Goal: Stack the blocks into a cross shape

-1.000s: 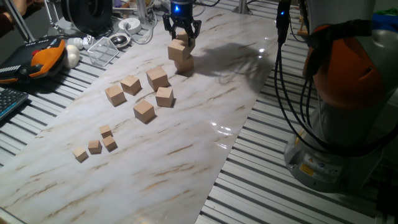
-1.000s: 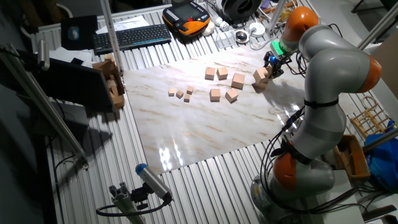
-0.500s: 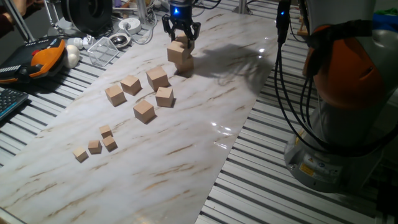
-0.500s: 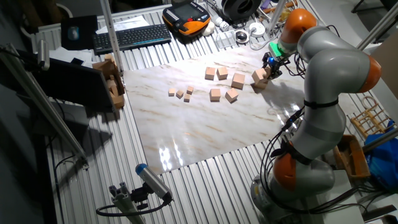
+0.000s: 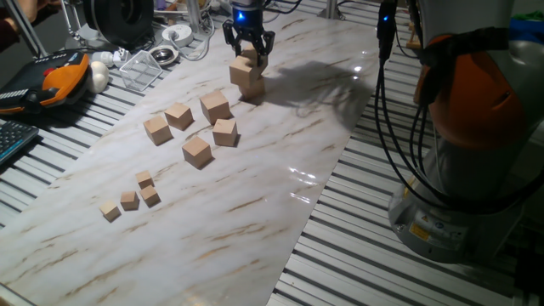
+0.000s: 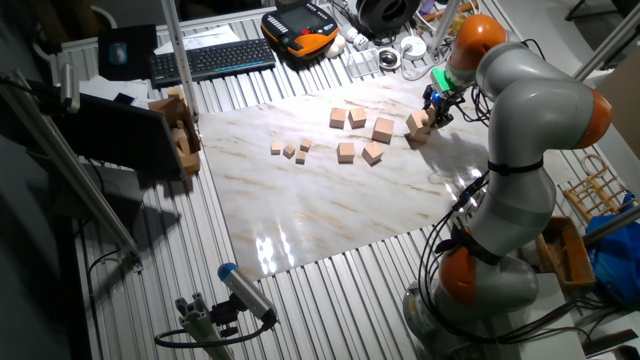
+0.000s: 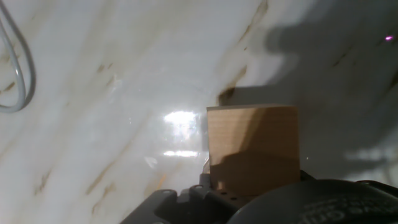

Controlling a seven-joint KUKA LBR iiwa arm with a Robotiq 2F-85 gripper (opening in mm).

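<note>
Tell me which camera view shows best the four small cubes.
One fixed view: the four small cubes lie near and apart from each other on the marble board. The other fixed view shows them as tiny dots. The hand view misses them.

Grey arm point(image 6: 520, 75), orange joints, black cables

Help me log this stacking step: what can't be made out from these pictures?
- Whether the gripper grips the upper block or has let go: both fixed views show it too small, fingers covering its sides.
- How the stack is arranged: the hand view shows one block, its near end cut off by the hand's housing.
- Fingertips: only partly visible in the hand view.
- The four tiny cubes: too small in the other fixed view.
</note>
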